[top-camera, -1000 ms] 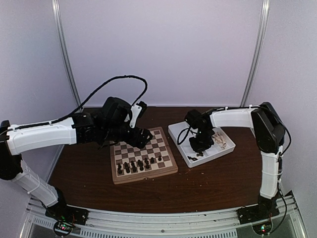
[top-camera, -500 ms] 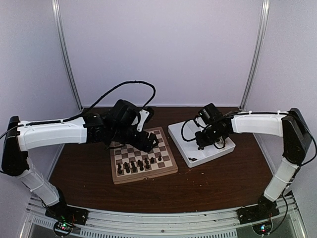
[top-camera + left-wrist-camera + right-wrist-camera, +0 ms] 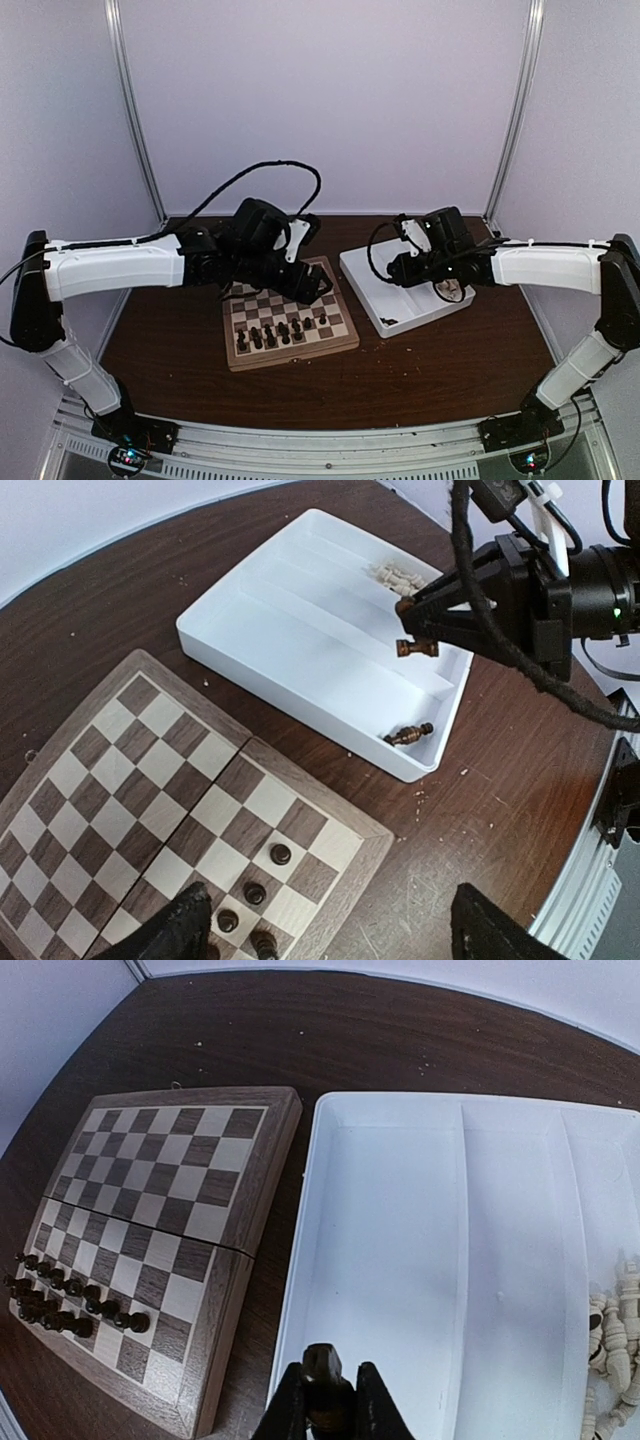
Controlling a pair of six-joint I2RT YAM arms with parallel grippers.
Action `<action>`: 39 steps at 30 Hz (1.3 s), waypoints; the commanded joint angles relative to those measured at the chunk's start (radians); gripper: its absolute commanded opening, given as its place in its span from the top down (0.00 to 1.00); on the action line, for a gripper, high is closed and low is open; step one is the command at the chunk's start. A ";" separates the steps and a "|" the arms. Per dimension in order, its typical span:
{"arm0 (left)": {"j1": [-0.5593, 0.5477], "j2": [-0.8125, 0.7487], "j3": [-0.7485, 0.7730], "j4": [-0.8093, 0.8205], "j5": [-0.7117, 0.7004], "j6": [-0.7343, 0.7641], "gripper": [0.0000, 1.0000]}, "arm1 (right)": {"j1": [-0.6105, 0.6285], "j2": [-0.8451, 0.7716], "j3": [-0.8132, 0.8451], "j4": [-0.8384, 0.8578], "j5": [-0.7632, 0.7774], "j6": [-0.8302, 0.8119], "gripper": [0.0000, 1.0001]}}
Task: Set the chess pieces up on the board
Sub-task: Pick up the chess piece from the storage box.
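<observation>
The board lies at the table's middle, with several dark chess pieces standing in its two near rows. My left gripper hovers open over the board's right part. In its wrist view the fingers straddle the board's corner with nothing between them. Over the white tray, my right gripper is shut on a dark chess piece, seen upright between the fingertips in the right wrist view. Another dark piece lies on its side in the tray's corner.
Cream pieces are heaped in the tray's far compartment. The tray stands just right of the board with a narrow strip of dark table between them. Small crumbs dot the table near the board's corner.
My right gripper has risen out of the tray with a dark piece as its elbow moved out to the right. The left gripper has shifted rightward over the board, still open.
</observation>
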 commanded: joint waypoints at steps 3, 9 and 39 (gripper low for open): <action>0.029 0.070 0.032 0.145 0.118 -0.060 0.19 | 0.001 -0.059 -0.044 0.126 -0.086 0.028 0.88; 0.059 0.146 0.042 0.264 0.216 -0.078 0.21 | 0.000 -0.097 -0.061 0.193 -0.205 0.063 0.88; 0.223 0.370 -0.065 1.264 0.929 -0.377 0.34 | 0.000 -0.122 0.036 0.315 -0.655 0.240 0.86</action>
